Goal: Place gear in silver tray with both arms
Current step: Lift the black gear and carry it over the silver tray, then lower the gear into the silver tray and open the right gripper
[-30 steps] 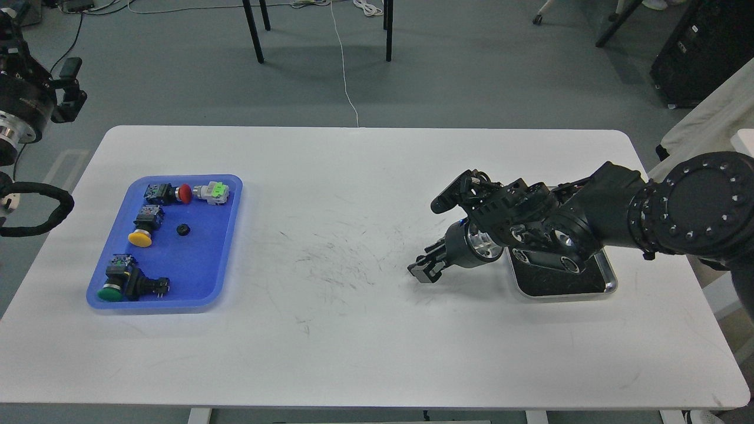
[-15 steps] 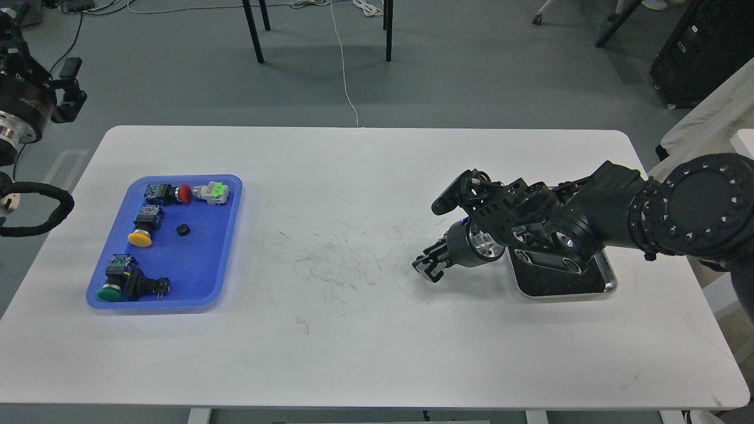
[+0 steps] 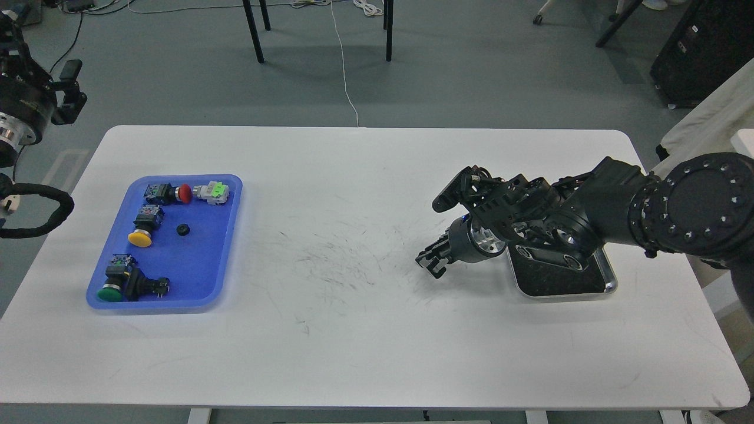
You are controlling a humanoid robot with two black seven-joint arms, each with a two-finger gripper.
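The gear (image 3: 183,229) is a small black ring lying in the middle of the blue tray (image 3: 221,259) at the table's left. The silver tray (image 3: 609,287) sits at the right, its dark bottom partly covered by my right arm. My right gripper (image 3: 430,264) hangs just above the table, a little left of the silver tray, pointing left; its claw fingers are almost closed with nothing between them. My left gripper (image 3: 66,91) is raised off the table's far left corner, well away from the gear, and its fingers are wide open.
Several push-button switches with red (image 3: 184,193), yellow (image 3: 140,238) and green (image 3: 109,292) caps lie around the gear in the blue tray. Scuff marks cover the white table (image 3: 353,330) in the middle. Chair legs and cables are on the floor beyond.
My right gripper has barely moved. The left arm has barely shifted. The gear has not moved.
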